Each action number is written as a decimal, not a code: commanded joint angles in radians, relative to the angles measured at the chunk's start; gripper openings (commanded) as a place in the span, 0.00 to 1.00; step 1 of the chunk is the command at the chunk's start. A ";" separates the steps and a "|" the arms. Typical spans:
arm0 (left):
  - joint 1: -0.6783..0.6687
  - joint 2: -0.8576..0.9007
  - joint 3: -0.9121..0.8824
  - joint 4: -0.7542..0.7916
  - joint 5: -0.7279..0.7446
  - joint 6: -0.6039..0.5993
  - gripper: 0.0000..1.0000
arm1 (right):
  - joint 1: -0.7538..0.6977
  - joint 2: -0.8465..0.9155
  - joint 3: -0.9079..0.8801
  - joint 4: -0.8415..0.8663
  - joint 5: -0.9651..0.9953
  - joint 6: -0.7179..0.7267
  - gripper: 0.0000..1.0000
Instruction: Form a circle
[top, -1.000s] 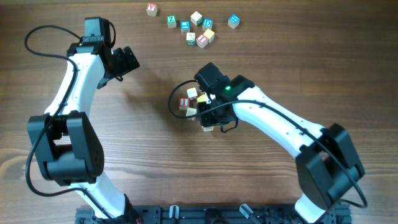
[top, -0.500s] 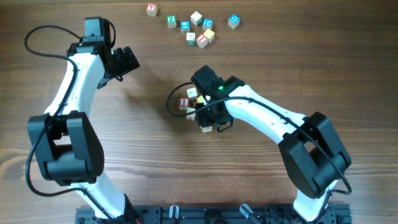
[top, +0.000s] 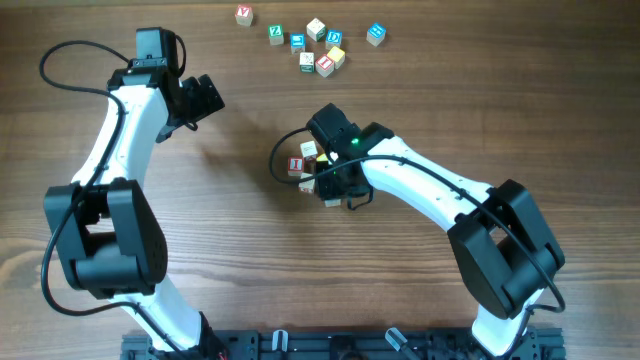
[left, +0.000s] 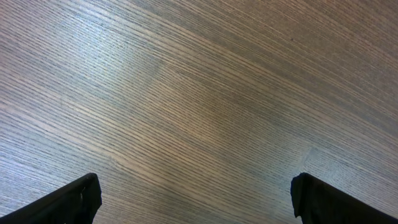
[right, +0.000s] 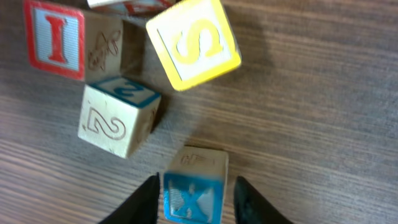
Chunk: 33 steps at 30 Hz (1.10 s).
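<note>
The circle is a small cluster of letter cubes at mid-table. It includes a red I cube (right: 56, 37), a yellow S cube (right: 194, 40), a pale 2 cube (right: 118, 118) and a blue X cube (right: 194, 186). My right gripper (right: 194, 204) straddles the X cube, which rests on the wood. One finger is close against its left side and a gap shows on its right, so the jaws stand open. From overhead the right gripper (top: 331, 186) covers part of the cluster; the red I cube (top: 296, 165) shows beside it. My left gripper (top: 205, 97) is open over bare wood.
A loose scatter of several similar letter cubes (top: 310, 45) lies along the far edge of the wooden table (top: 230, 260). A black cable (top: 275, 160) loops beside the cluster. The arm bases stand at the near edge.
The right arm's elbow swung in toward the middle and its gripper shifted slightly left over the cluster. The left arm has not moved.
</note>
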 joint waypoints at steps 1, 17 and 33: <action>0.003 -0.017 0.011 0.000 0.001 0.005 1.00 | 0.007 0.016 -0.007 0.023 0.030 0.015 0.46; 0.003 -0.017 0.011 0.000 0.001 0.005 1.00 | 0.006 0.013 -0.003 0.026 0.029 0.043 0.56; 0.003 -0.017 0.011 0.000 0.001 0.005 1.00 | 0.006 -0.157 -0.008 -0.188 -0.014 0.187 0.39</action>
